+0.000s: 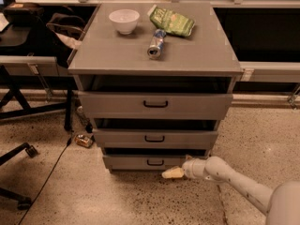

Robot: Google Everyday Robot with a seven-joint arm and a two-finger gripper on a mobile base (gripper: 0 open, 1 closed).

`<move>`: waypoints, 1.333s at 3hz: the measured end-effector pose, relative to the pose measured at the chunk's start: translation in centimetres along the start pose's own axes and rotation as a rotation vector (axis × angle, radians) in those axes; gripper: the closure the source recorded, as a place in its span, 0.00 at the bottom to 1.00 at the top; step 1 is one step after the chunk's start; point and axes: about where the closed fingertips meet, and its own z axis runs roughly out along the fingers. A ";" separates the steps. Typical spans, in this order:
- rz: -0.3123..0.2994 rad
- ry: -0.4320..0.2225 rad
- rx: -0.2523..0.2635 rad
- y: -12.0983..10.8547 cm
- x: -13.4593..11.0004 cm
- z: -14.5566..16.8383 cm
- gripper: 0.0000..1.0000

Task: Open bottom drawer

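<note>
The bottom drawer (136, 162) is the lowest of three grey drawers in a grey cabinet (93, 60); its flat front carries a small black handle (155, 162). My gripper (171, 173) is low near the floor, just right of and slightly below that handle, close to the drawer front's right part. My white arm (234, 179) reaches in from the lower right. A dark gap shows above the bottom drawer's front.
The middle drawer (154, 138) and top drawer (155, 104) sit above. On the cabinet top lie a white bowl (124, 20), a can (156, 43) on its side and a green chip bag (171, 20). A small can (84, 140) and cable lie on the floor at left.
</note>
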 end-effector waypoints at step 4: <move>0.003 0.000 0.024 -2.9 -1.6 8.0 0.00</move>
